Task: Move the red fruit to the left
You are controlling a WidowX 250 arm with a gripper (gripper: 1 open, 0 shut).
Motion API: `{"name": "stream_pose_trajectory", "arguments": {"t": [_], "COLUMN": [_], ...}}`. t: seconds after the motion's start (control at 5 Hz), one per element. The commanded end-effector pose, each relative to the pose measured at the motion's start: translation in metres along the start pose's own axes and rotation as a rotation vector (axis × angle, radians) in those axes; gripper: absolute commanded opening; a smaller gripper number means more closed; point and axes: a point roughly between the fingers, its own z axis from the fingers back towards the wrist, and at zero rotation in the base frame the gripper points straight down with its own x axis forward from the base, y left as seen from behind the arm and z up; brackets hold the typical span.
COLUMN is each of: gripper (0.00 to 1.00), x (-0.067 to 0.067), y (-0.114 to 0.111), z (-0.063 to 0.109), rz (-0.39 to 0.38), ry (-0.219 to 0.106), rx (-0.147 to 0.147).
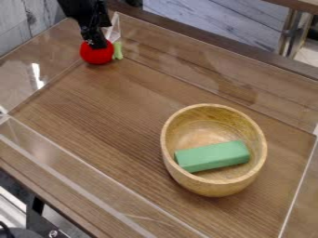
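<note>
With the pincer (95, 39) apart around the top of the red fruit (96, 54), lift straight up without nudging it

red fruit (96, 55): bright red | bowl (179, 125): tan | block (213, 156): green | tabletop (112, 111): brown

The bench (125, 130) is seen to be made of brown wood, with thin grain lines and a smooth top that is made a bit shiny by the light. The bowl (173, 149) looks like pale wood and is seen as smooth. The green block (213, 156) is seen as smooth and rather matt. On the red fruit (96, 54), a smooth, bright skin is shown, like plastic.
</note>
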Motion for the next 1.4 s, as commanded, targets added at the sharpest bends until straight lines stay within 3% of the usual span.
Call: {"name": "stream_pose_trajectory", "arguments": {"t": [0.0,0.6,1.0,1.2], "gripper": [1.00,1.00,1.00,1.00], "x": [-0.017,-0.027,-0.041,-0.046], "y": [-0.005,-0.006,0.012,0.015], "z": [0.028,0.038,0.039,0.044], "rz": [-0.078,-0.020,0.124,0.142], "ry": [0.012,-0.034,-0.101,-0.092], "rx": [-0.077,-0.068,-0.067,-0.047]}}
